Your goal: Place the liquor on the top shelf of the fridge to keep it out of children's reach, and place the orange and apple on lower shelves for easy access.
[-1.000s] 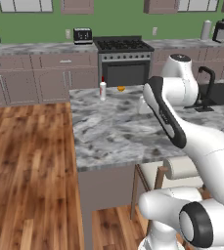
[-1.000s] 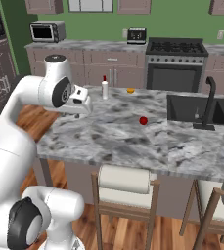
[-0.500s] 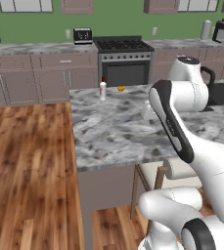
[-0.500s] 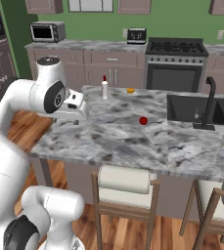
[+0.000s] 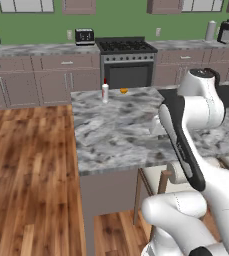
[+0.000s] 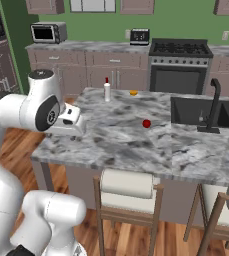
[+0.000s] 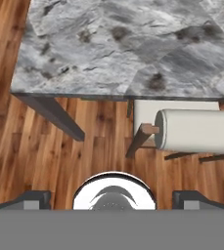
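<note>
The liquor (image 5: 105, 92) (image 6: 106, 90), a slim white bottle with a red cap, stands upright at the far edge of the marble island. Just right of it lies the orange (image 5: 123, 90) (image 6: 133, 92). The red apple (image 6: 146, 123) rests mid-counter, left of the sink. My gripper (image 7: 113, 199) is open and empty, its fingertips (image 7: 35, 197) wide apart. It looks down over the island's near edge at a stool and the floor. In the right base view my hand (image 6: 70, 121) hovers at the island's near left corner, well short of all three items. The fridge and its shelves are out of view.
A dark sink with a black faucet (image 6: 213, 107) is set into the island (image 6: 116, 145) on the right. Stools with pale cushions (image 6: 127, 185) (image 7: 191, 131) are tucked under its near edge. A stove (image 5: 125, 60) and cabinets line the back wall, and wood floor (image 5: 31, 170) lies to the left.
My arm's upper joints have swung slightly toward the base. The hand has dropped a little toward the island's near left corner. Bottle and fruit have not moved.
</note>
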{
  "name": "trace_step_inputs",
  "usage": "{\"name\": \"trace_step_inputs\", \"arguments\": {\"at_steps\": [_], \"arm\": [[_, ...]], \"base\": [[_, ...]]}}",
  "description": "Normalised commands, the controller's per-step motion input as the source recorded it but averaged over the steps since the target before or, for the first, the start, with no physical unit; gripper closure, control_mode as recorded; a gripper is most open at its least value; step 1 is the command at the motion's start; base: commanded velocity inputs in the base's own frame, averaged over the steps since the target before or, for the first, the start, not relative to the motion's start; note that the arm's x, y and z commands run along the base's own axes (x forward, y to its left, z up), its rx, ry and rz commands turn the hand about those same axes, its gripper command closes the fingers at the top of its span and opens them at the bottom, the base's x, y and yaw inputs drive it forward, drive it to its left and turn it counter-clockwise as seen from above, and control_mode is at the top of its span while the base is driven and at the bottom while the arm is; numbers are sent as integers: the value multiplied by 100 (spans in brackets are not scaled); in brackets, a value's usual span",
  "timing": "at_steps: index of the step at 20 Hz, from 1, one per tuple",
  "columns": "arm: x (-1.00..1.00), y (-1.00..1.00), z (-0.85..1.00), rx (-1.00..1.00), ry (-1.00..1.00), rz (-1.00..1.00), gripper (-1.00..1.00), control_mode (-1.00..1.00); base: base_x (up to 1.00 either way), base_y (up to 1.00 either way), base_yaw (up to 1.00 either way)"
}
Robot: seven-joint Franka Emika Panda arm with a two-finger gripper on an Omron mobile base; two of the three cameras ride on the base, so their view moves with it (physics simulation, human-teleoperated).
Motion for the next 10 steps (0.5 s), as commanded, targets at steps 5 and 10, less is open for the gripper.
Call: {"name": "trace_step_inputs", "arguments": {"at_steps": [5, 10], "arm": [[-30, 0, -30, 0, 0, -1, -100, -100], [-27, 0, -24, 0, 0, 0, -100, 100]], "base": [[0, 0, 0], [-7, 0, 0]]}}
